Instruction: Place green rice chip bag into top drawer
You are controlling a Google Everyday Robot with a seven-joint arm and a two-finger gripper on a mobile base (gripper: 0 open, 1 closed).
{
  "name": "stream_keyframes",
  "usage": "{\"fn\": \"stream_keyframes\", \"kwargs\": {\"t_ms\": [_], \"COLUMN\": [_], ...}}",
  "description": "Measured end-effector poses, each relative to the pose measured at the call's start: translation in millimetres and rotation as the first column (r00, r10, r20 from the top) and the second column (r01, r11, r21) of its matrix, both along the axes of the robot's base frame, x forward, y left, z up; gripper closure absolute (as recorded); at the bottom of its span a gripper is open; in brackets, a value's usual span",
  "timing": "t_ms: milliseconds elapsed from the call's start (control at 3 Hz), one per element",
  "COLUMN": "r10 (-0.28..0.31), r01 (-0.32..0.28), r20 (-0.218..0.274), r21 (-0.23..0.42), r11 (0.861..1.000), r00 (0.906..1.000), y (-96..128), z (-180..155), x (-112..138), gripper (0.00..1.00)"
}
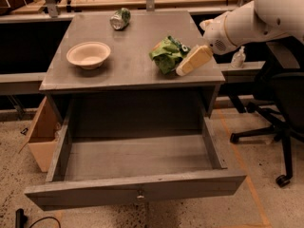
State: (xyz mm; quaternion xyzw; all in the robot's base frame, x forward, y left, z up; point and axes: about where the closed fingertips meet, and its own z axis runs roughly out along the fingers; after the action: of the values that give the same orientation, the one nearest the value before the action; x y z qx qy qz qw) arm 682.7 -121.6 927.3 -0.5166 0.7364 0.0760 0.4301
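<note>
The green rice chip bag [167, 54] lies crumpled on the grey cabinet top, right of the middle. My gripper [192, 61], tan with a white arm behind it, reaches in from the right and sits against the bag's right edge, low over the top. The top drawer [137, 193] is pulled wide open below the cabinet top. Its inside holds nothing and its small knob is in the middle of the front panel.
A tan bowl [88, 54] sits on the left of the cabinet top [123, 75], and a crushed green-silver can [119, 19] at the back. A cardboard box [42, 137] stands left of the drawer. An office chair [280, 127] is on the right.
</note>
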Motion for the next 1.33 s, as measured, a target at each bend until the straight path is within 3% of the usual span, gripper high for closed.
{"fn": "stream_keyframes", "kwargs": {"t_ms": [333, 667, 1000, 1333], "r10": [0.02, 0.031, 0.049, 0.082], "r01": [-0.021, -0.03, -0.047, -0.081], "r20": [0.026, -0.03, -0.054, -0.033], "r21": [0.033, 0.04, 0.033, 0.031], "r11": [0.999, 0.999, 0.998, 0.996], "r00": [0.9995, 0.9991, 0.9973, 0.9961], "y": [33, 55, 66, 67], "z": [-4, -44, -66, -60], "x": [25, 43, 52, 49], "gripper": [0.0, 0.16, 0.38, 0.61]}}
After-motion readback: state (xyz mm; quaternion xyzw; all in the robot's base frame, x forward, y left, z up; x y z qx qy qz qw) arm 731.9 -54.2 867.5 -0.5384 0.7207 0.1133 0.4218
